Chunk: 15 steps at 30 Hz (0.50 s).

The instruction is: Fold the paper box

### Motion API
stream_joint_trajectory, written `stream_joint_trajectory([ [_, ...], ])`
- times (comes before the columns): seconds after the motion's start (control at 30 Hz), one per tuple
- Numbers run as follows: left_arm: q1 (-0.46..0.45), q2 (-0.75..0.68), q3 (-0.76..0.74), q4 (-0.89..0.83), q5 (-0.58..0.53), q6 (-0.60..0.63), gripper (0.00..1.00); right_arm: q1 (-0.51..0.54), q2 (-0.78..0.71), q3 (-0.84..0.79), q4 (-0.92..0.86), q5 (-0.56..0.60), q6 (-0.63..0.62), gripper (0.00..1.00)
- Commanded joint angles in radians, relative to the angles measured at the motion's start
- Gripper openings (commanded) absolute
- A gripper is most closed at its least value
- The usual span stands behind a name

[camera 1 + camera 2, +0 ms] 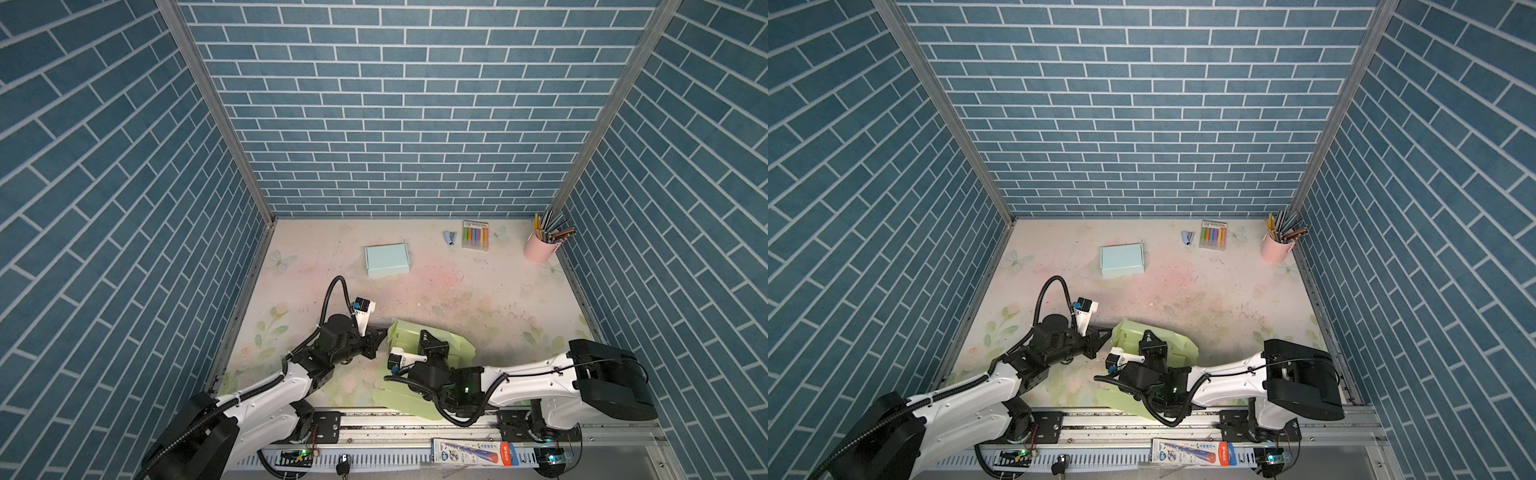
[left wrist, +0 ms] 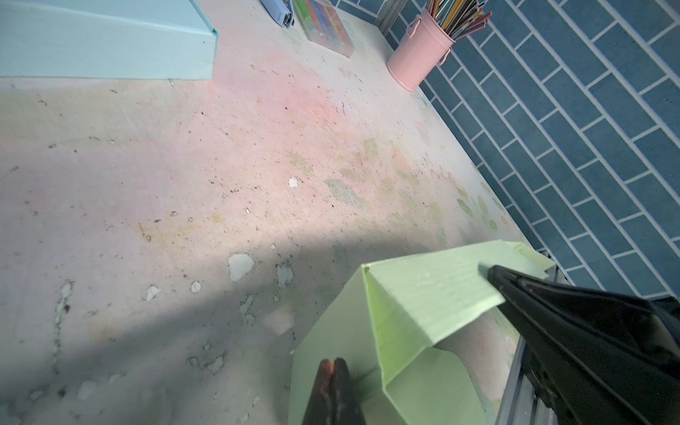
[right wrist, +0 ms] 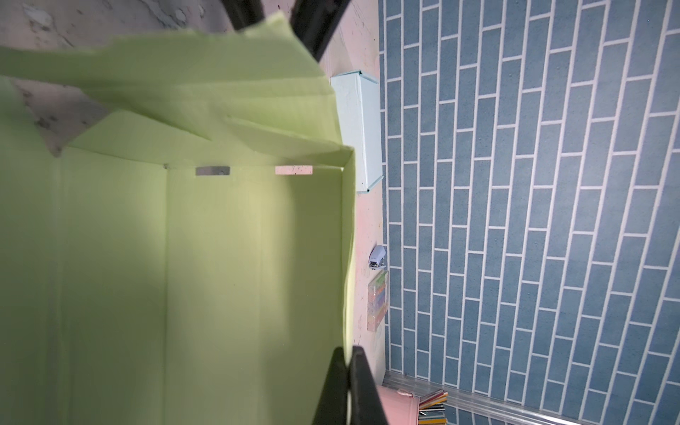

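Observation:
The light green paper box (image 1: 457, 345) (image 1: 1179, 347) lies partly folded near the table's front middle, with some walls raised and a flap (image 1: 399, 399) spread toward the front rail. My right gripper (image 1: 424, 333) (image 3: 347, 355) is shut on the thin top edge of one raised wall (image 3: 346, 220). The box floor (image 3: 213, 276) and its slots show in the right wrist view. My left gripper (image 1: 384, 336) (image 2: 333, 362) is shut with nothing visible between its fingers. Its tips rest against the green flap (image 2: 331, 331) at the box's left end.
A folded light blue box (image 1: 386, 259) sits at the back left. A stapler (image 1: 449, 237), a marker pack (image 1: 475, 235) and a pink cup of pencils (image 1: 540, 247) stand along the back right. A pen package (image 1: 473, 452) lies on the front rail. Blue brick walls enclose three sides.

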Motion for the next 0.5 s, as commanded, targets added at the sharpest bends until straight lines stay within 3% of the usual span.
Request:
stream_joint_trajectory([
  [0.0, -0.024, -0.015, -0.025, 0.014, 0.006, -0.012, 0.0, 0.016, -0.029, -0.014, 0.037, -0.006, -0.038, 0.0],
  [0.47, -0.069, -0.071, -0.088, 0.083, -0.02, -0.008, 0.06, 0.061, -0.04, -0.032, 0.053, 0.004, -0.032, 0.0],
])
